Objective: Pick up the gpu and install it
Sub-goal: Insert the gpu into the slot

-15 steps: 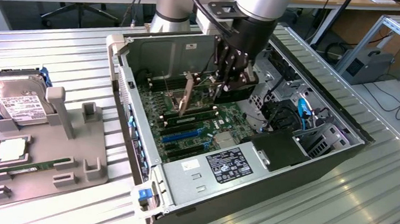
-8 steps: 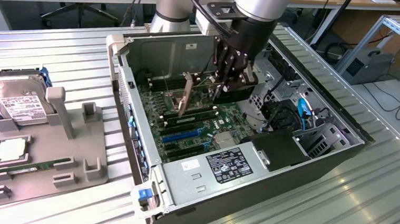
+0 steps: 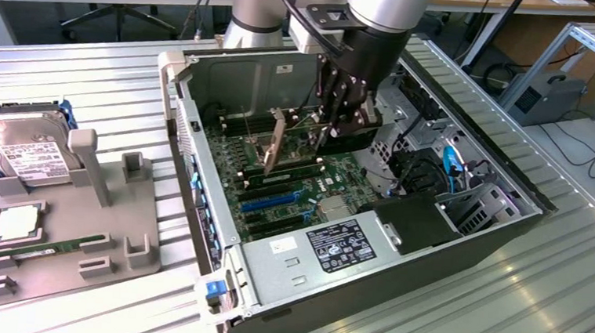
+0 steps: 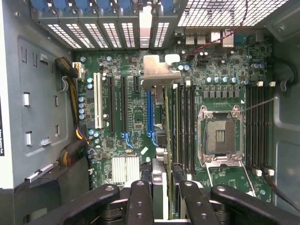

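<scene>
The gpu hangs inside the open computer case, standing on edge above the motherboard with its beige bracket strip toward the case's rear wall. My gripper reaches down into the case and is shut on the card's other end. In the wrist view the gpu appears edge-on, running from its bracket down between my fingers, with my gripper closed on it. It sits just beside the long blue slot, between that slot and the memory slots.
A grey fixture plate at the exterior view's left carries a hard drive, a processor and a green memory stick. Inside the case are the processor socket, a heatsink, cables and the drive cage.
</scene>
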Available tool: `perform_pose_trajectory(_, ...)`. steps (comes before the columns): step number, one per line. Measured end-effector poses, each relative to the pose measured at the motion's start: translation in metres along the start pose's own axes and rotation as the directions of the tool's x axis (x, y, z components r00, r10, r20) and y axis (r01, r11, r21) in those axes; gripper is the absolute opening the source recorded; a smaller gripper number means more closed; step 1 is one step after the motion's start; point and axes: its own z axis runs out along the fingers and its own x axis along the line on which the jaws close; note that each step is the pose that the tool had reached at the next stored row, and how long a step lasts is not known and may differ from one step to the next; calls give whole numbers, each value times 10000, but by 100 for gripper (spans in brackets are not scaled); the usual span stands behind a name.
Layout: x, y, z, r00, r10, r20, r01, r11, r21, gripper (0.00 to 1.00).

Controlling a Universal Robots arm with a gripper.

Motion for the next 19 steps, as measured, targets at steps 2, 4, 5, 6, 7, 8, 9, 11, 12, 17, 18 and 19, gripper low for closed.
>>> perform_pose_trajectory(2,2,5,2,10000,1,0,-1,10000,0,27)
perform_pose_trajectory(4,7,25,10,10000,1,-1,-1,10000,0,27)
perform_pose_trajectory(5,11,37,23,10000,1,-1,-1,10000,0,27)
perform_pose_trajectory(6,11,38,24,10000,0,0,0,10000,0,27)
perform_pose_trajectory(7,11,39,24,10000,0,-1,0,10000,0,27)
perform_pose_trajectory(8,12,42,26,10000,1,-1,-1,10000,-1,27)
perform_pose_trajectory(9,12,45,27,10000,1,0,-1,10000,0,27)
perform_pose_trajectory(11,12,50,28,10000,0,0,0,10000,-1,27)
perform_pose_trajectory(12,13,51,29,10000,0,-1,0,10000,0,27)
perform_pose_trajectory(17,24,87,50,10000,0,0,0,10000,0,27)
perform_pose_trajectory(18,24,88,51,10000,1,0,-1,10000,0,27)
perform_pose_trajectory(19,25,89,51,10000,0,0,0,10000,0,27)
